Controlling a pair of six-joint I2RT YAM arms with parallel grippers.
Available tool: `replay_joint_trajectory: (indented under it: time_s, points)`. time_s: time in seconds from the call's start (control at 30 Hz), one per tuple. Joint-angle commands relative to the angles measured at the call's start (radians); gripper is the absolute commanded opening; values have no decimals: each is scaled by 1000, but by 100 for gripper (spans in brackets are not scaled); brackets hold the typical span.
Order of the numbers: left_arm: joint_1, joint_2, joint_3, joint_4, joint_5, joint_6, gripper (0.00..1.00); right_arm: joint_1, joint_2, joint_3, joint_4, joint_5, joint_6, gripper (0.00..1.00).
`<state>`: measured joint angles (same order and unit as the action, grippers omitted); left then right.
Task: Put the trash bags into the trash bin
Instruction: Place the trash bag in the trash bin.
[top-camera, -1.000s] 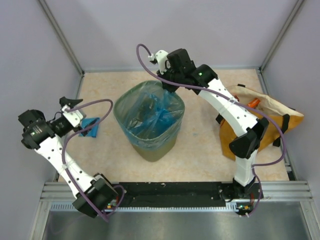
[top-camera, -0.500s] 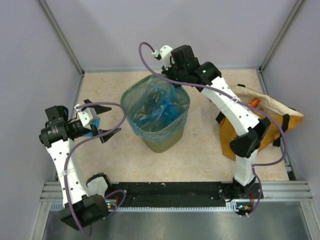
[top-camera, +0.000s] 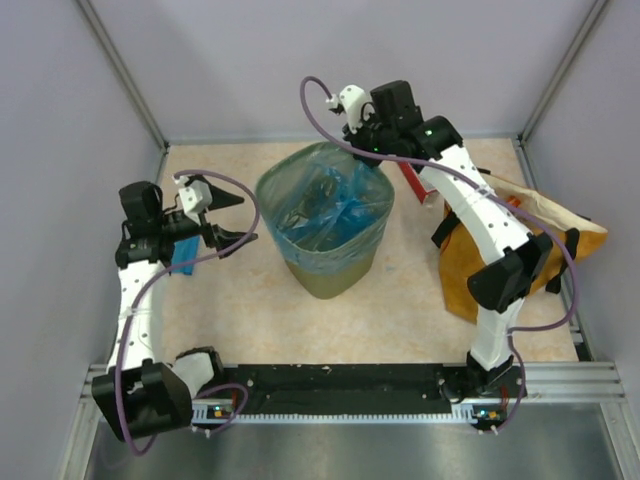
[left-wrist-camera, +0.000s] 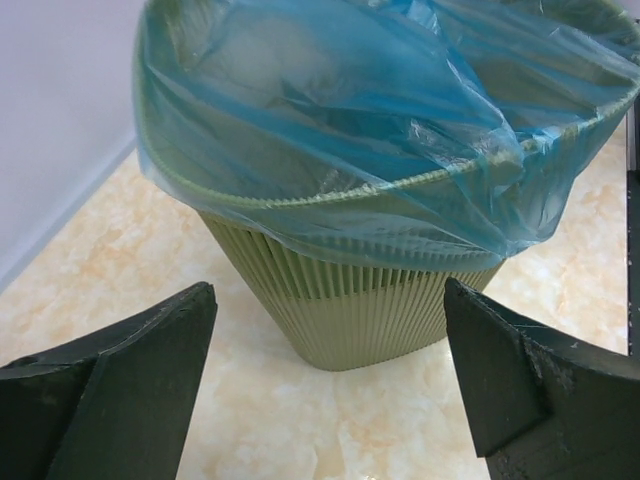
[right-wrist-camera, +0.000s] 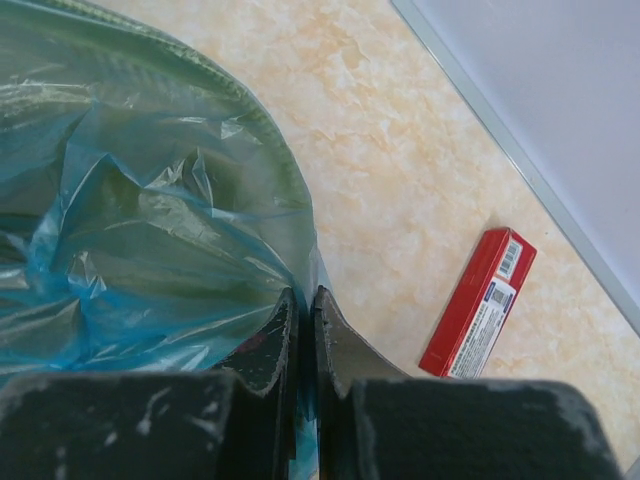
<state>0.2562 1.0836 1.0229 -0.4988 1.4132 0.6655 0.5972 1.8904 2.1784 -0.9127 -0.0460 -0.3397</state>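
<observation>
The olive-green trash bin (top-camera: 322, 275) stands mid-table, lined with a big crinkly light-blue trash bag (top-camera: 330, 205) draped over its rim. My right gripper (top-camera: 372, 155) is at the bin's far right rim, shut on the bag's edge; in the right wrist view (right-wrist-camera: 303, 295) a thin fold of blue film (right-wrist-camera: 150, 230) sits between the closed fingers. My left gripper (top-camera: 235, 218) is open and empty, just left of the bin, facing its wall (left-wrist-camera: 350, 310) below the bag's overhang (left-wrist-camera: 380, 130). A small folded blue bag (top-camera: 186, 256) lies on the table beneath the left arm.
A flat red box (top-camera: 410, 180) lies on the table right of the bin, also in the right wrist view (right-wrist-camera: 478, 300). A mustard-orange sack (top-camera: 500, 240) with black handles sits at the right wall. Grey walls close in the table on three sides.
My left arm swung from the left edge toward the bin, gripper open. My right gripper moved right holding the bag, and the bin shifted right with it.
</observation>
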Motion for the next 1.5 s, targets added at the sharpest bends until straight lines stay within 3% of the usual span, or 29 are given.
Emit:
replay_joint_trajectory:
  time_s: [0.0, 0.13, 0.43, 0.77, 0.93, 1.13, 1.3, 1.47]
  points:
    - [-83, -56, -133, 666, -88, -487, 99, -66, -90, -12, 49, -169, -136, 0]
    - [-120, -11, -43, 522, -106, -406, 99, -96, -82, 1, 40, -213, -209, 0]
    - [-166, -8, -27, 522, -143, -392, 99, -172, -62, 20, 23, -376, -370, 0]
    - [-213, -8, -33, 537, -131, -400, 99, -185, 6, 132, 21, -341, -391, 0]
    - [-251, 4, -60, 672, -135, -533, 99, -185, 4, 130, 20, -316, -378, 26]
    - [-331, 55, -43, 698, -166, -526, 98, -185, 21, 133, 23, -299, -380, 50]
    - [-374, 143, -3, 733, -183, -558, 92, -185, 22, 139, 25, -288, -369, 60]
    - [-416, 193, 17, 783, -266, -590, 91, -185, 16, 138, 26, -282, -361, 62]
